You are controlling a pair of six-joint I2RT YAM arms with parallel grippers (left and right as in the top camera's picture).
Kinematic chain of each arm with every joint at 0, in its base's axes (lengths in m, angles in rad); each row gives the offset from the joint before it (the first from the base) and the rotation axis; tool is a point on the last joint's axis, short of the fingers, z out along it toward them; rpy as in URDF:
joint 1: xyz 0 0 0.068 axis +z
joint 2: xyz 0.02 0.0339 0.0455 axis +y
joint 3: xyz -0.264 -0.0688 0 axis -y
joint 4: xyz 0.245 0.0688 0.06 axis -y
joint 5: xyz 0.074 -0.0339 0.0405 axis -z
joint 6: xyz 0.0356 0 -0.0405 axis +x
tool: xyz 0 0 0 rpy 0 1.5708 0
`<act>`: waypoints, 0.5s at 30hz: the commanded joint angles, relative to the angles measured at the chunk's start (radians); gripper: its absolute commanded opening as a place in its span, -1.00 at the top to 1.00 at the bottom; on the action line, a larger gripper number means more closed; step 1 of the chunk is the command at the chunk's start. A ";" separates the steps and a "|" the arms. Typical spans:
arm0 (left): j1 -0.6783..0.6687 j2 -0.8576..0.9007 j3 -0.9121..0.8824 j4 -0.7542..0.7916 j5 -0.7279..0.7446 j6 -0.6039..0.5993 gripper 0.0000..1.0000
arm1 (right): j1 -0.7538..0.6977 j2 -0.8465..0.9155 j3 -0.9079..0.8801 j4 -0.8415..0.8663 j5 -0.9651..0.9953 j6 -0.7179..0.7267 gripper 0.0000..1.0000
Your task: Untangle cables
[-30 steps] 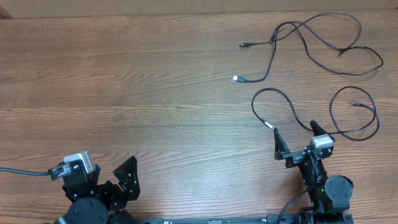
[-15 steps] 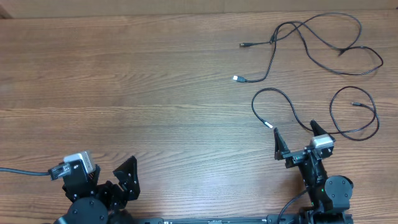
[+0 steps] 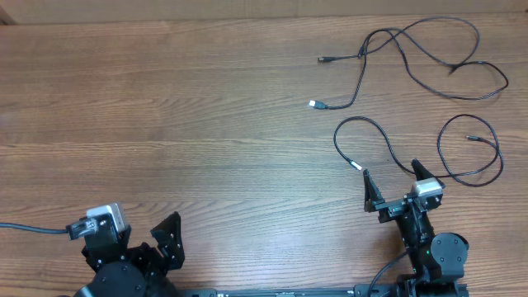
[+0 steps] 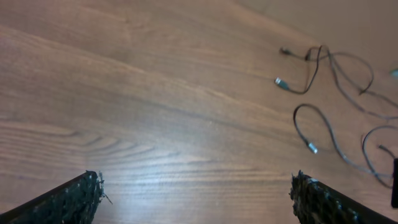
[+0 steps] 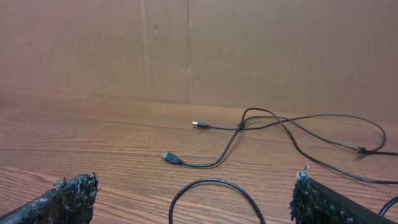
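Left end effector (image 4: 195, 190) spread wide, empty; right end effector (image 3: 391, 175) likewise

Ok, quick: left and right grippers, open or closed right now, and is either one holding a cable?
Left gripper: open, holding nothing.
Right gripper: open, holding nothing.

There are two thin black cables, the far cable (image 3: 360, 54) and the near cable (image 3: 360, 119), on one wooden table (image 3: 165, 107). Two grippers show: one left gripper (image 3: 136, 233) and one right gripper (image 3: 392, 175).
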 commanded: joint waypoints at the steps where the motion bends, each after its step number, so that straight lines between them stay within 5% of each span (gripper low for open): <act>1: 0.043 -0.007 -0.006 -0.016 0.037 -0.016 -0.99 | 0.005 -0.010 -0.010 0.006 0.000 0.006 -1.00; 6: 0.238 -0.007 -0.049 0.057 0.083 0.098 -0.99 | 0.005 -0.010 -0.010 0.006 0.000 0.006 -1.00; 15: 0.591 -0.008 -0.200 0.474 0.546 0.912 -0.99 | 0.005 -0.010 -0.010 0.006 0.000 0.006 -1.00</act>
